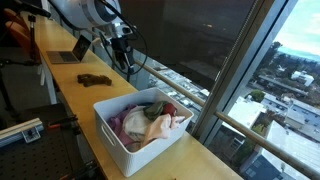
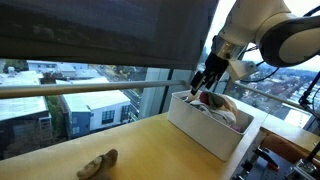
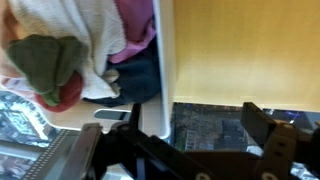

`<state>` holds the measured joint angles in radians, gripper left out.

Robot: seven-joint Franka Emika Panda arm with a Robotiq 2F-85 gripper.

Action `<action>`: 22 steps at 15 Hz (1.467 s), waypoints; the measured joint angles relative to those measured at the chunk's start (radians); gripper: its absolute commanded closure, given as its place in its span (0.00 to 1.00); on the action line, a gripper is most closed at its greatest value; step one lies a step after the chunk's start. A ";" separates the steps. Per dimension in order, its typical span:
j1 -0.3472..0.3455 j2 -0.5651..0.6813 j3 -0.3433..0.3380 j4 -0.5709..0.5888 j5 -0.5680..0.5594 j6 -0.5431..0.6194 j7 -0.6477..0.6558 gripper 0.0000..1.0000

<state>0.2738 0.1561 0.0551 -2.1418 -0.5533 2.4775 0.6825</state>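
Presently the tool (image 2: 204, 86) hangs with jaws spread wide and empty, over the edge of the white bin (image 1: 118, 138) of clothes (image 3: 70, 45) on a long wooden table (image 1: 70, 95) beside tall windows (image 1: 200, 40). An exterior view alone shows a laptop (image 1: 68, 57) beyond the tool; the wrist view shows the clothes below it.

The white rectangular plastic bin (image 1: 112, 128) looked smooth and faintly glossy. The crumpled pink, olive-green, white and red cloth pieces (image 3: 45, 60) in it looked soft and matt. The pale wooden counter (image 2: 150, 150) had a smooth satin finish. The small brown crumpled cloth (image 1: 95, 79) looked dull and rough. The black fingers (image 3: 268, 135) looked matt, and the arm's white rounded shell (image 2: 255, 20) looked glossy.
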 measured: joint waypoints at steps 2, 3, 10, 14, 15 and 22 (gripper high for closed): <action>0.051 0.050 0.056 0.017 0.000 0.000 0.037 0.00; 0.076 0.085 0.075 0.035 0.000 0.002 0.050 0.00; 0.216 0.446 0.100 0.321 0.041 0.023 0.035 0.00; 0.256 0.628 0.099 0.517 0.145 0.021 -0.062 0.00; 0.265 0.667 0.099 0.561 0.172 0.020 -0.088 0.00; 0.339 0.849 0.099 0.819 0.321 -0.041 -0.205 0.00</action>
<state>0.6125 1.0049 0.1546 -1.3231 -0.2319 2.4362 0.4771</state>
